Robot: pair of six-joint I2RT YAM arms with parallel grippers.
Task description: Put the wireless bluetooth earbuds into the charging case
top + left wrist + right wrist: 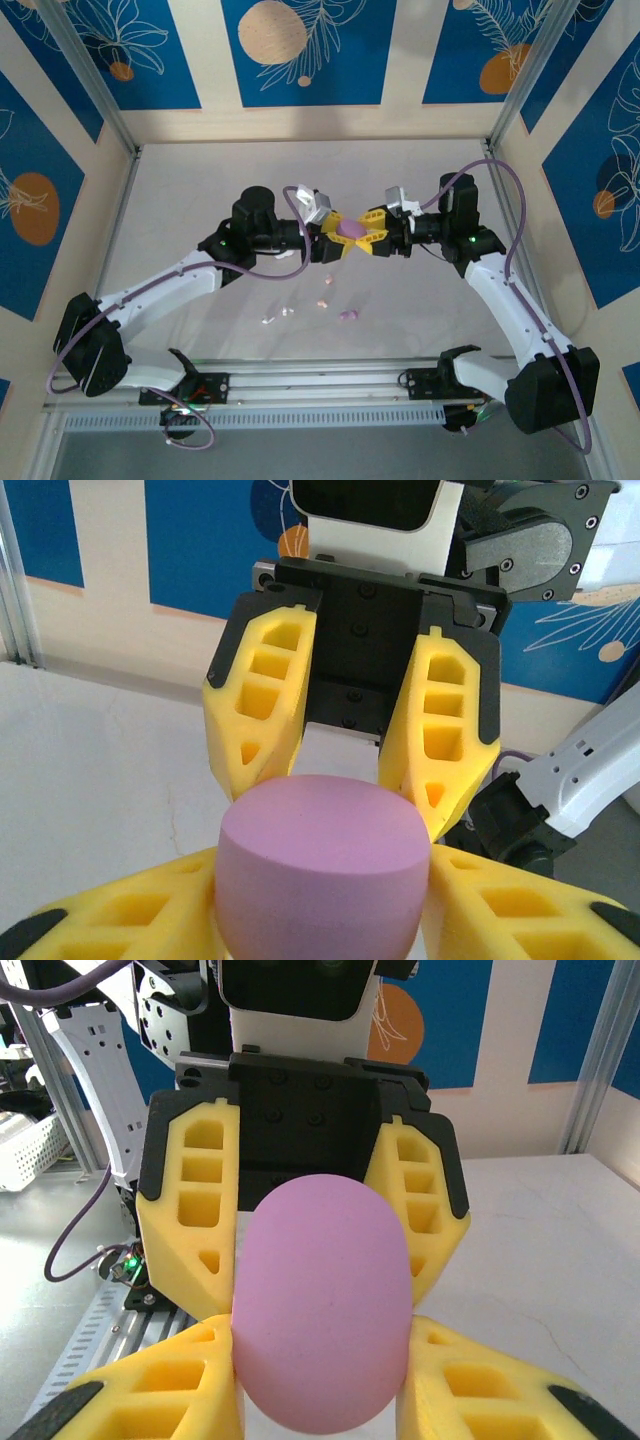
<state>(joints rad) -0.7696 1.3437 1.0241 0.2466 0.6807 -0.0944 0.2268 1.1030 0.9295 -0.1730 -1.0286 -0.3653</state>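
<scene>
**Pink case held in mid-air between 2 sets of jaws**

From where I stand, the pink charging case [351,229] hangs above the middle of the tabletop [200,190]. The left jaws are clamped on one end and the right jaws on the other, their yellow pads pressed to its sides. The case looks shut and I can make out no seam, so I reckon it has to be opened before anything goes in. The earbuds [322,303] lie scattered on the tabletop toward the near edge, well apart from the case. To do this well, 1 side should hold firm while the other works the lid gently. The shell looks smooth and could slip or twist out.
</scene>
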